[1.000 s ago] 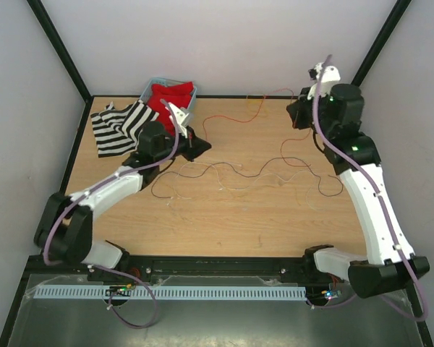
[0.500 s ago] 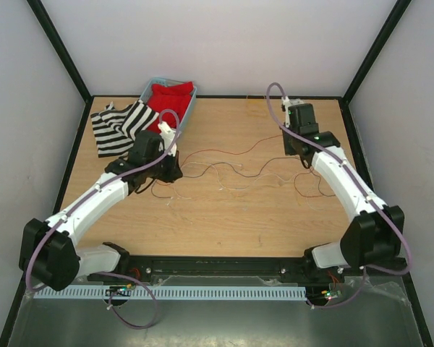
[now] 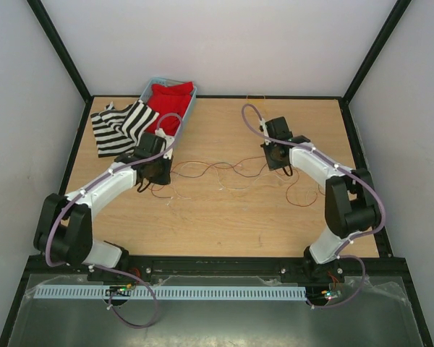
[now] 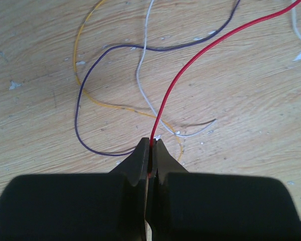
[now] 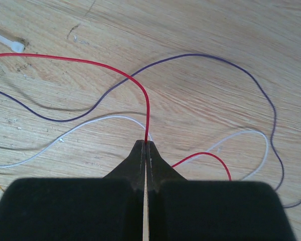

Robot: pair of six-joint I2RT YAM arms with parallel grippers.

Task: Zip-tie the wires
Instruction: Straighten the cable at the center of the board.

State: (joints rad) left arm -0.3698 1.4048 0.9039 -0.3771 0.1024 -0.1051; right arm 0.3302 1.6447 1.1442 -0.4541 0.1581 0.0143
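- Wires (image 3: 235, 172) sprawl in loose loops across the middle of the tabletop (image 3: 224, 224), between the two arms. Thin, light and limp, they will probably slip and spring apart, so the best hold looks to be where several strands cross.
- White walls (image 3: 217, 43) with black frame posts box the space in.
- The wooden tabletop is pale, flat and scuffed, giving thin strands little to catch on.
- A striped cloth (image 3: 119, 126) and a red cloth (image 3: 170, 97) in a blue bin (image 3: 190, 108) sit at the far left, apart from the wires.
- Left gripper (image 4: 151, 145): jaws pinched tight on a red strand (image 4: 190, 65).
- Right gripper (image 5: 145, 145): jaws likewise clamped on red wire.
- A zip tie (image 5: 12, 45) shows only its head end, unthreaded.
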